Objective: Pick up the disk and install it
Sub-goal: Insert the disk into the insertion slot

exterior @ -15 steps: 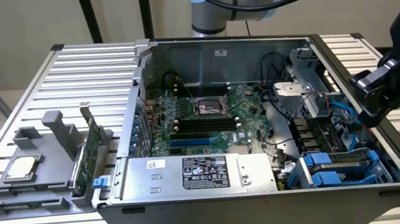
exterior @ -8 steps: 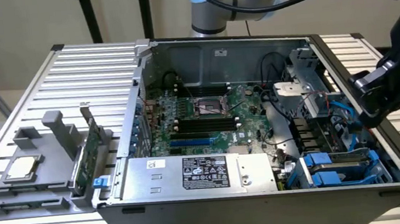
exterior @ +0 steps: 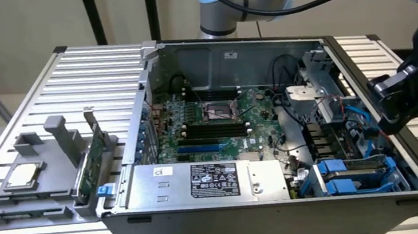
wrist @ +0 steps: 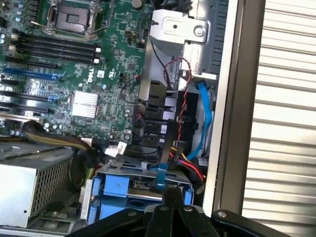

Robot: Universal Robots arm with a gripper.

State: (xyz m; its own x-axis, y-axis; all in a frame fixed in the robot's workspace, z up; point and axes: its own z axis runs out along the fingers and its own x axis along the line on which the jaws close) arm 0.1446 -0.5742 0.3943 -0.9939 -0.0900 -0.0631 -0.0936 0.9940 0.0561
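Note:
The disk [wrist: 116, 190] lies inside the open computer case [exterior: 227, 218], in the drive bay at the corner beside the power supply. Its bright blue carrier frame and a strip of grey metal show. The exterior view has the same blue frame [exterior: 338, 172] low in the case, toward that view's right. My gripper [wrist: 170, 198] hovers just above the disk's edge, black fingers pressed together with nothing seen between them. In the exterior view the gripper [exterior: 390, 117] hangs over the case's right-hand wall, above the bay.
Red, black and blue cables [wrist: 183, 94] run over the bay near the fingers. The motherboard [exterior: 210, 125] and power supply [exterior: 207, 180] take up the case's floor. A grey fixture [exterior: 38, 179] outside holds a small silver chip [exterior: 24, 175] and an upright green card [exterior: 89, 163].

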